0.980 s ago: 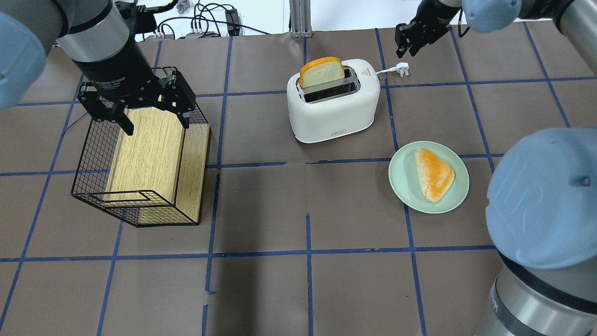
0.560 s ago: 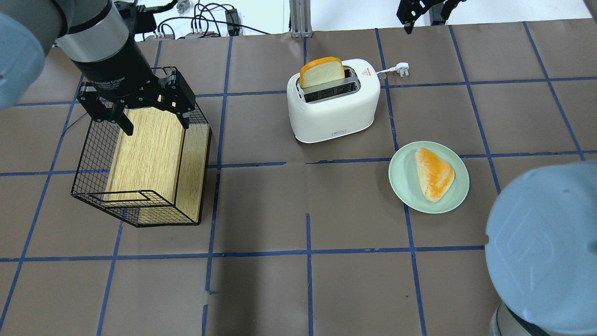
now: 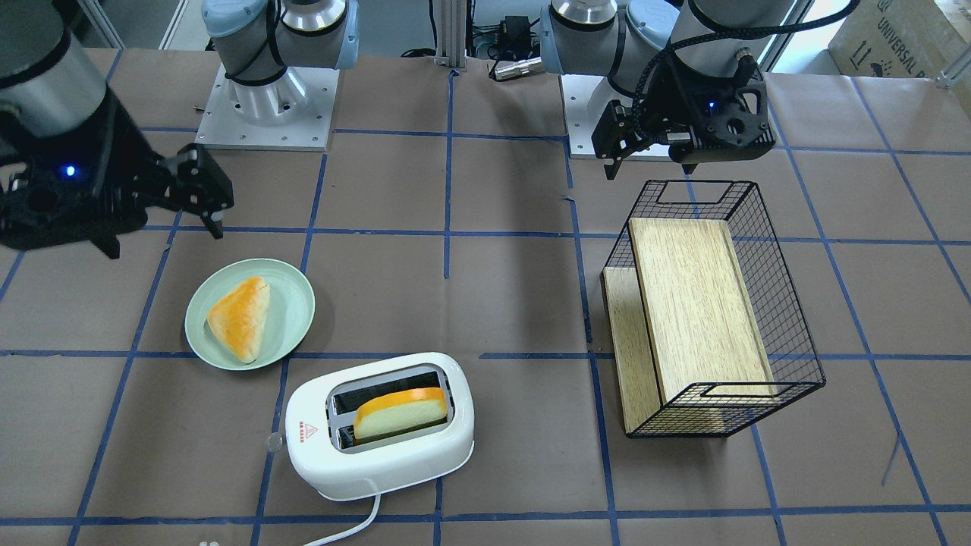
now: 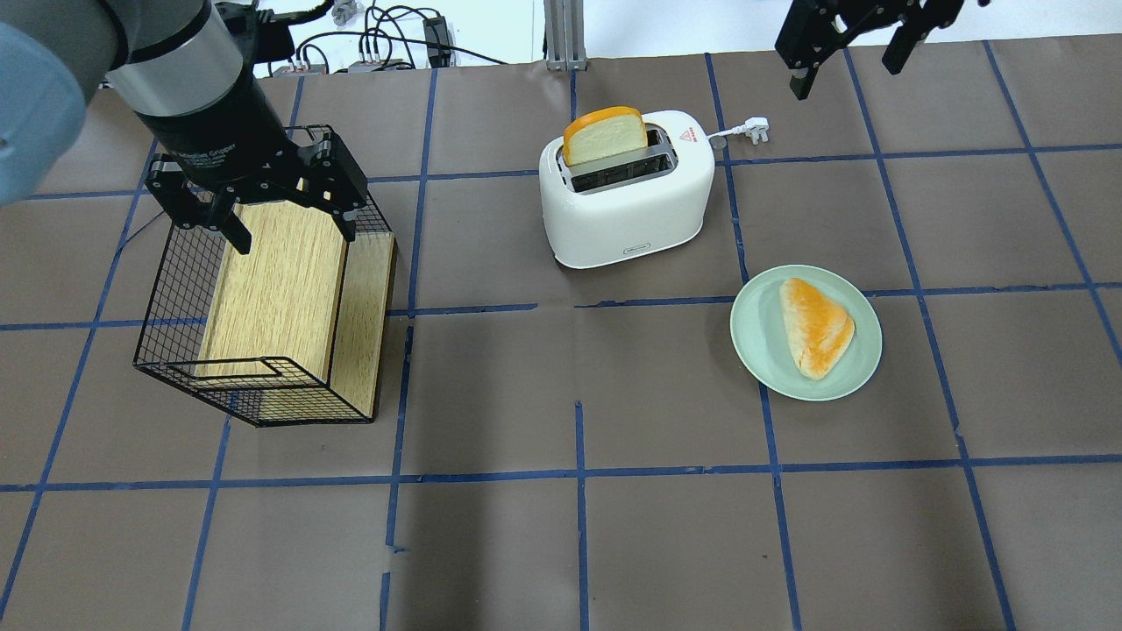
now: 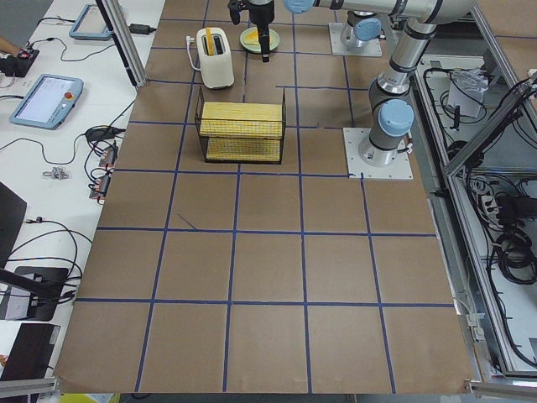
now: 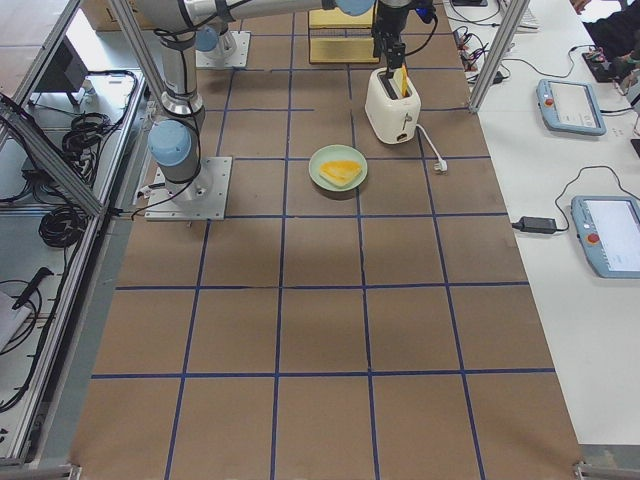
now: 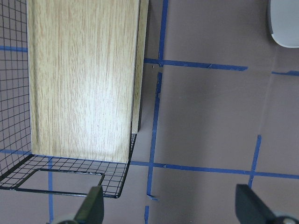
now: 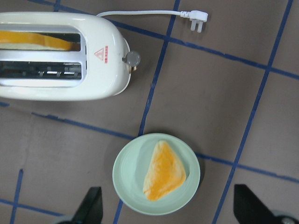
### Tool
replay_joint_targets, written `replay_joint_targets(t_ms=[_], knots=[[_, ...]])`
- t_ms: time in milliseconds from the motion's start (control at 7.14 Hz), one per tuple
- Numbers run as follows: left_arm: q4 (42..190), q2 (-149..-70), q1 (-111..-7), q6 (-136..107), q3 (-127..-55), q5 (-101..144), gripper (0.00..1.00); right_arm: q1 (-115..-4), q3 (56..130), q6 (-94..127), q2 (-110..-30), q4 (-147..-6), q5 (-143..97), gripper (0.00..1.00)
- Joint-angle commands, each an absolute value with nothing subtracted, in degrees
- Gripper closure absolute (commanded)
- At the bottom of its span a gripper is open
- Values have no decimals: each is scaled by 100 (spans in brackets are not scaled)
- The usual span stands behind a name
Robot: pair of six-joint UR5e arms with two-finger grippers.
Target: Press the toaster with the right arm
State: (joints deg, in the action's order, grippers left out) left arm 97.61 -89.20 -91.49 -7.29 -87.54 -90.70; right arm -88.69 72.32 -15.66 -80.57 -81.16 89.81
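The white two-slot toaster [image 4: 627,197] stands at the table's middle back, and it also shows in the front view [image 3: 379,447] and the right wrist view [image 8: 56,88]. A slice of bread [image 4: 605,136] stands in its far slot. Its lever knob [image 8: 132,58] sticks out of the end near the red triangle. My right gripper [image 4: 855,48] is open and empty, high above the table to the right of the toaster and apart from it; it also shows in the front view [image 3: 163,227]. My left gripper [image 4: 294,219] is open and empty over the wire basket [image 4: 175,289].
A pale green plate [image 4: 754,333] with a triangular pastry [image 4: 815,326] sits right of the toaster, towards the front. The toaster's white cord ends in a plug [image 4: 754,131] lying behind its right end. The basket holds a wooden board [image 4: 280,280].
My right gripper has risen and moved to the right, away from the plug. The right arm's big blue joint has left the lower right of the overhead view. The left arm has not moved.
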Motion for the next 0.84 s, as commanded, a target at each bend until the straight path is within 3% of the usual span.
replay_joint_targets(t_ms=[0, 700], knots=[[9765, -8921, -9149, -729, -8754, -9070, 0, -8833, 8328, -1371, -8945, -8121, 8991, 0], [9765, -8921, -9149, -729, -8754, -9070, 0, -8789, 8420, -1476, -8930, -8121, 8956, 0]])
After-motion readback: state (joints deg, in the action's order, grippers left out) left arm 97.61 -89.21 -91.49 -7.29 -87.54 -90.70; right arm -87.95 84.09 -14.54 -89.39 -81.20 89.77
